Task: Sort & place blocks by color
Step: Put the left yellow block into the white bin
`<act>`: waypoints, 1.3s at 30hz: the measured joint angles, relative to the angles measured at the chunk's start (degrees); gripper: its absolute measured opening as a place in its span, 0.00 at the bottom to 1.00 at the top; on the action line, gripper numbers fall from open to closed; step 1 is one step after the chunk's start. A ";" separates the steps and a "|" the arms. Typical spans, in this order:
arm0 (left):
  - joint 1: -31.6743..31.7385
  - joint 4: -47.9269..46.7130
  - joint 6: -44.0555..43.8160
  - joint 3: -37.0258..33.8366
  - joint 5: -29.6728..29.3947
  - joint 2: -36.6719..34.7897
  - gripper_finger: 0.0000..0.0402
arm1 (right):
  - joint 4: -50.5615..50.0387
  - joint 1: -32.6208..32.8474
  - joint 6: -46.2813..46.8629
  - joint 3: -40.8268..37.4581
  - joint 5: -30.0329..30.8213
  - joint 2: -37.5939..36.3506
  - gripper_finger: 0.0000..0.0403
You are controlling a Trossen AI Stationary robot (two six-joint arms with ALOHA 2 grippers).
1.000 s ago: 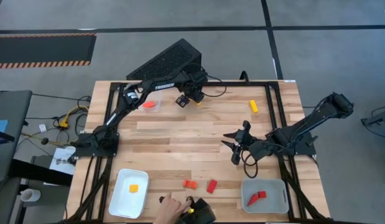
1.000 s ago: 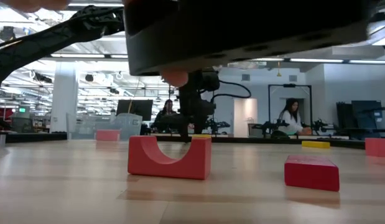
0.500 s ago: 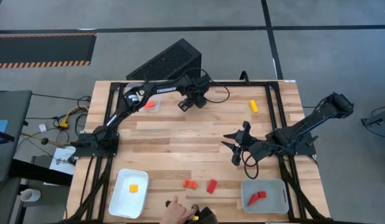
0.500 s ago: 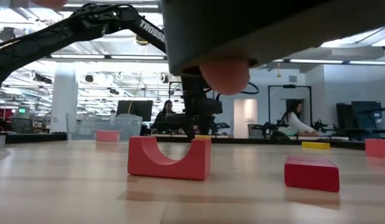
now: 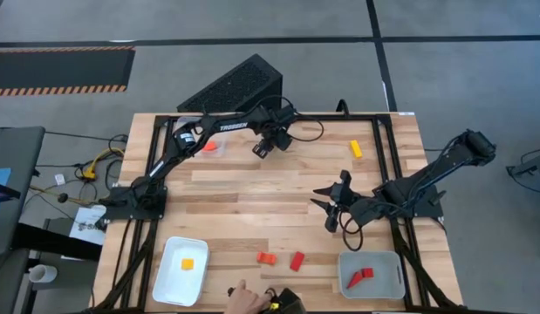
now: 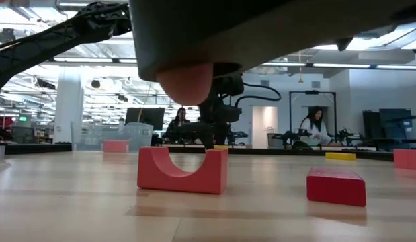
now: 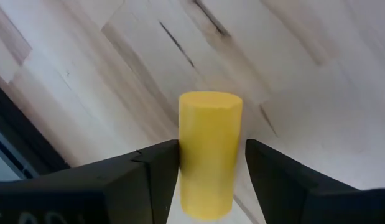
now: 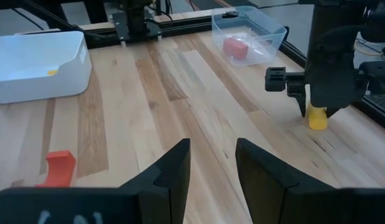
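One yellow block (image 7: 209, 152) stands between the left gripper (image 7: 208, 180) fingers.

Yellow cylinder (image 7: 209, 155) bottom just inside wrist-view edge. Hand (image 5: 245, 301) cropped at high-view edge. Dark object (image 6: 261, 30) blocked low view's upper part.

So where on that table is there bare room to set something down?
The widest bare wood lies mid-table, between the left gripper at the far edge and the two red blocks near the front. Crowded spots: the front edge, with the white tray, a person's hand and the grey tray.
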 joint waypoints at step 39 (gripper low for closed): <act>-7.01 -19.50 -21.48 1.64 10.80 -4.86 0.00 | 0.36 1.00 0.05 -0.02 -0.50 0.01 0.38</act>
